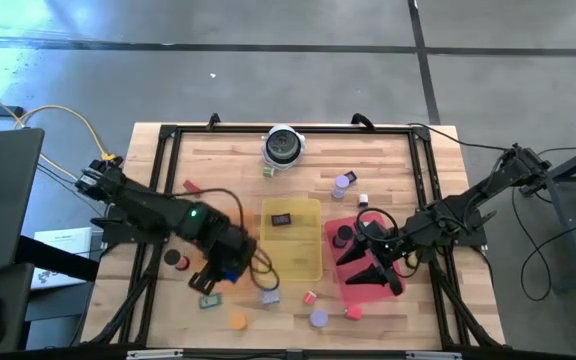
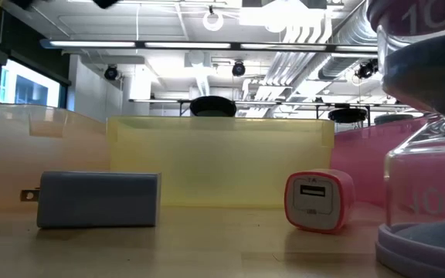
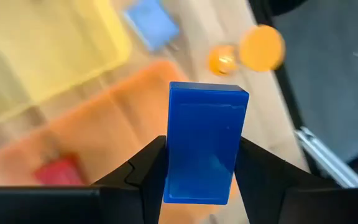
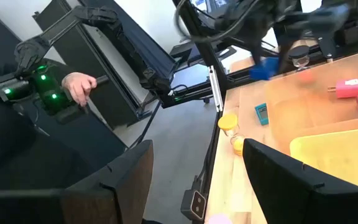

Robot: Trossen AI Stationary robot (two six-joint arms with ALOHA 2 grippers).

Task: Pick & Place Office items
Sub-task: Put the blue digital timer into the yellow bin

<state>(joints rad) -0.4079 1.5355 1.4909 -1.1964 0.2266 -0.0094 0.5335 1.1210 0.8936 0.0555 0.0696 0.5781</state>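
Observation:
My left gripper [image 3: 202, 143] is shut on a blue block [image 3: 207, 124] and hangs over the translucent orange tray [image 3: 123, 118]; in the high view the block [image 1: 230, 268] shows left of the yellow tray [image 1: 308, 255]. My right gripper [image 4: 197, 180] is open over the red tray [image 1: 360, 290] and touches nothing. Small pieces lie on the wood: a grey-blue block [image 2: 99, 199], a pink plug [image 2: 319, 201], a purple disc [image 1: 318, 318], an orange disc [image 1: 237, 320], a teal block [image 1: 208, 300]. A black block [image 1: 281, 219] lies in the yellow tray. My left gripper pinches the blue block between its two fingers [image 3: 148, 168], one on each long side at the block's rear half [image 3: 179, 168]. The block lies along the fingers, its free end [image 3: 209, 93] sticking out past the fingertips. It hangs clear above the orange tray.
A round silver-and-black object [image 1: 283, 145] stands near the far edge. A purple sand timer [image 2: 431, 154] rises close to the low camera. A black frame [image 1: 168, 135] edges the table. A person's hand [image 4: 76, 87] holds a controller beyond the table.

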